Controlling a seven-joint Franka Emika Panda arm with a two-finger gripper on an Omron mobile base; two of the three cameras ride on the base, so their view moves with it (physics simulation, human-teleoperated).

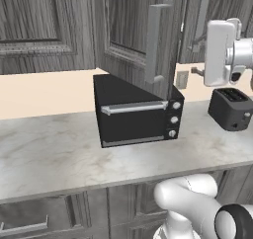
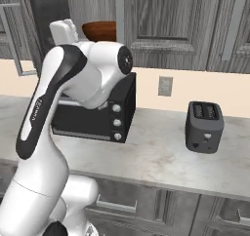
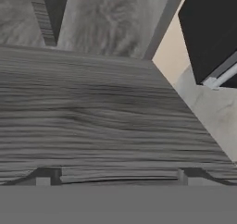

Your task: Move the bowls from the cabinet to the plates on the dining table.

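Hand view: end effector (image 3: 115, 177) agape at cabinet (image 3: 92, 121) edge.

Clearly a home kitchen: marble-veined surface (image 1: 49, 154) carrying a black toaster oven (image 1: 136, 112), with a dark toaster (image 2: 204, 127) to its right, grey wood-grain cabinet (image 2: 166, 20) above and drawers (image 1: 29, 218) below it.

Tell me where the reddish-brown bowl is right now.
In the right base view the reddish-brown bowl sits inside the open cabinet, upper left of centre, directly above the black toaster oven and just behind the arm's white wrist.
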